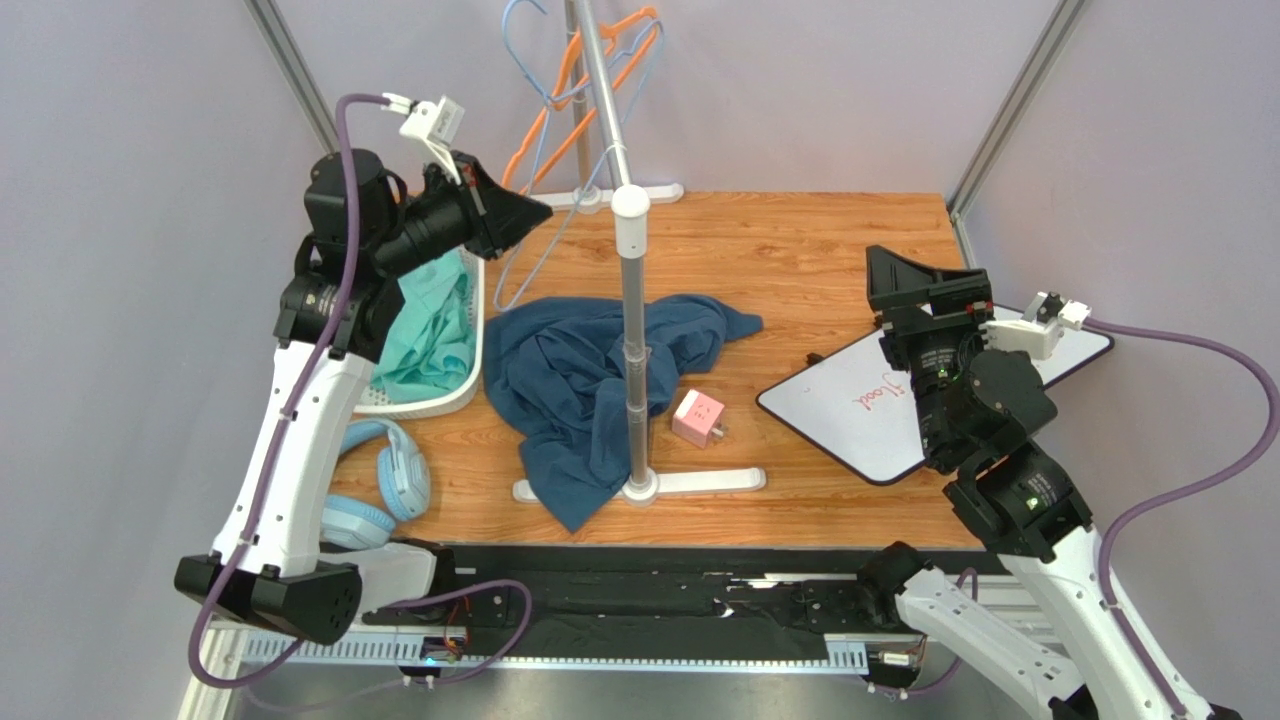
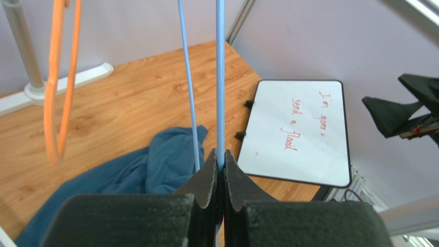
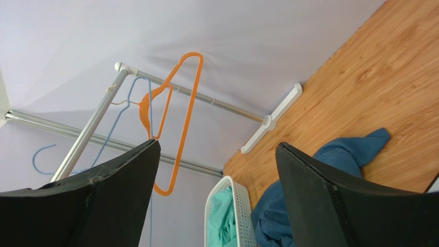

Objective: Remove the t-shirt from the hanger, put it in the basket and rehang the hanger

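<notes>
**At the left claw: blue hanger pinched, shirt down on the table**

At the tip of the left gripper, the two black fingers are pressed together on the thin wire of a pale blue hanger. Only the left wrist view makes that grip plain; from above, the same gripper merely points toward the rack. Below it, the dark blue t-shirt lies crumpled on the wooden table, off the hanger and bunched around the foot of the rack's upright pole. An orange hanger hangs from the rack's top rail, a detail clearest from the right wrist. There the right gripper stands with its jaws spread wide around nothing, near a whiteboard. Red handwriting on that board shows best from the left wrist. The overhead camera takes in the white basket holding teal cloth, the pink cube beside the pole's base and the blue headphones at the near left edge.
</notes>
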Available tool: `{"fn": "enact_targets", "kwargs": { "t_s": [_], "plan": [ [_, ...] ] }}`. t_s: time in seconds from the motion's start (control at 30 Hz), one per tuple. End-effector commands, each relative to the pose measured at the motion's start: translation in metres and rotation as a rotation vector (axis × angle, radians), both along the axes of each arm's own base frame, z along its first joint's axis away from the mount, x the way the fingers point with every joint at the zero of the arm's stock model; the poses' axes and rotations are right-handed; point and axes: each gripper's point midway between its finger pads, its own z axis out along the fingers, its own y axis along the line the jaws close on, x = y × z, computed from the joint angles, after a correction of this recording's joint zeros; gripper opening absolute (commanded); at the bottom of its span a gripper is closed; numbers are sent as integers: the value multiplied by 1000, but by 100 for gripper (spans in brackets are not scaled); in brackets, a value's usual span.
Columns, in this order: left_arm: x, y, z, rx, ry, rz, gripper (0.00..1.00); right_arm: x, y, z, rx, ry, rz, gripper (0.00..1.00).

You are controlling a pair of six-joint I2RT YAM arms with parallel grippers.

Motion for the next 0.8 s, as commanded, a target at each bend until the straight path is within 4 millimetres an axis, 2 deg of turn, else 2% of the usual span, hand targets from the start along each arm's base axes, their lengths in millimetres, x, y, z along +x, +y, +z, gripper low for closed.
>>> {"fn": "enact_targets", "kwargs": {
  "t_s": [0.0,0.03,0.1,0.13,0.2,0.23,0.37,0.4,0.57,0.6,0.77],
  "plan": [
    [17,-6,10,-16,25,-18,0,1,-11,-9,-73,24,-55,88],
    [17,-7,22,-22,3,-26,0,1,-11,-9,-77,25,-56,89],
    [30,-11,20,-22,23,-36,0,0,-12,-8,-85,22,-57,89],
    [31,-12,31,-26,3,-41,0,-1,-13,-7,-87,19,-60,89],
    [41,-16,26,-23,30,-57,0,-3,-17,-7,-96,17,-72,89],
    [42,-17,33,-24,16,-58,0,-3,-19,-7,-100,18,-78,89],
    [58,-20,27,-23,44,-55,0,-8,-26,-7,-97,12,-100,89],
    [65,-22,19,-20,69,-56,0,-10,-28,-6,-96,9,-105,89],
    [81,-29,10,-13,99,-82,0,-14,-32,-3,-105,3,-112,89],
    [89,-30,2,-5,115,-81,0,-14,-32,-3,-107,3,-112,89],
    [98,-29,-3,29,121,-74,0,-17,-34,-3,-109,2,-114,89]
  ]
}}
